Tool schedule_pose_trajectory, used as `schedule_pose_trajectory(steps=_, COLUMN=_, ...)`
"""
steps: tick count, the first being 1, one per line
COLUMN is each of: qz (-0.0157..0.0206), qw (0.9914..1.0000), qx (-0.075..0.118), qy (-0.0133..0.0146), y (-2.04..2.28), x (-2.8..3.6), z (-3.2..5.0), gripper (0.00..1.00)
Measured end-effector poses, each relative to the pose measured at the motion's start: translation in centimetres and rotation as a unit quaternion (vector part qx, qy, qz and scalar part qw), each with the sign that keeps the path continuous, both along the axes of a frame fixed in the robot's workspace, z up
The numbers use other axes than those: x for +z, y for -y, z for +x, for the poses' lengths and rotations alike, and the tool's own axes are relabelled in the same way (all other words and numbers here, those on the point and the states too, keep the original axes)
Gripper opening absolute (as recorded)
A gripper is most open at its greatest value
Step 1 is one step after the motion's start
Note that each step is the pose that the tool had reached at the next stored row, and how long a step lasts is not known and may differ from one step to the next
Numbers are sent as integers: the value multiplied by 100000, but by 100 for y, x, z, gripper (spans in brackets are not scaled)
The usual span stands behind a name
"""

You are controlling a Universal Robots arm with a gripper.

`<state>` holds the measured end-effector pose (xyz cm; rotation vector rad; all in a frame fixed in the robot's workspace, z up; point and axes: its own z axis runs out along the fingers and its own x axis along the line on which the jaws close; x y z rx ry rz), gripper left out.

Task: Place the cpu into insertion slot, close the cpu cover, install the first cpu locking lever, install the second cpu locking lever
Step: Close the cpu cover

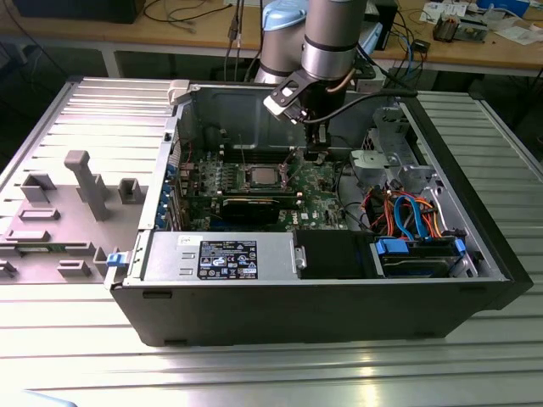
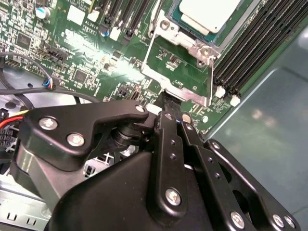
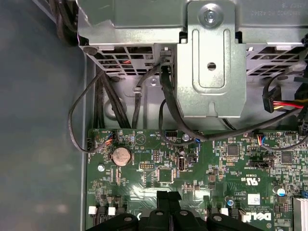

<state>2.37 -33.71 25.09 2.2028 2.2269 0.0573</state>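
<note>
- Ribbed metal table point(image 1: 254, 373) carries an open black case point(image 1: 297, 314) at the centre of the exterior view. Wooden benches point(image 1: 85, 36) run along the upper edge of the frame.
- Grey plastic fixtures point(image 1: 85, 182) stand on the table at the exterior view's left, apart from the case.
- Green board point(image 1: 318, 182) lines the case floor. Power supply point(image 1: 221, 254) lies along the lower wall, and a blue-tabbed drive bay point(image 1: 416, 254) sits at lower right.
- Arm point(image 1: 331, 34) reaches in from upper centre. Gripper point(image 1: 316, 151) sits low over the board, just to the exterior view's right of the cpu point(image 1: 261, 176).
- Cpu is seated flat in the slot point(image 2: 190, 42), metal top up. Long memory slots point(image 2: 250, 48) run beside it.
- Cover point(image 2: 192, 94) stands open, off the slot and clear of the cpu. Green board shows through its window.
- Gripper fingers are drawn close together with the tips at the cover's free edge. They appear to pinch it, though the fingers partly hide the contact.
- First wrist view: fingertips point(image 3: 163, 202) are over the board, with a coin cell point(image 3: 121, 155) nearby and black cables point(image 3: 77, 120) below a steel bracket point(image 3: 211, 72).
</note>
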Motion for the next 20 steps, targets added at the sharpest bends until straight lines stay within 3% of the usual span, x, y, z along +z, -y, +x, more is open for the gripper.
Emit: schedule_pose_trajectory(steps=20, qz=-1, qw=100000, qx=3, qy=0, y=0, x=0, z=-38, gripper=11)
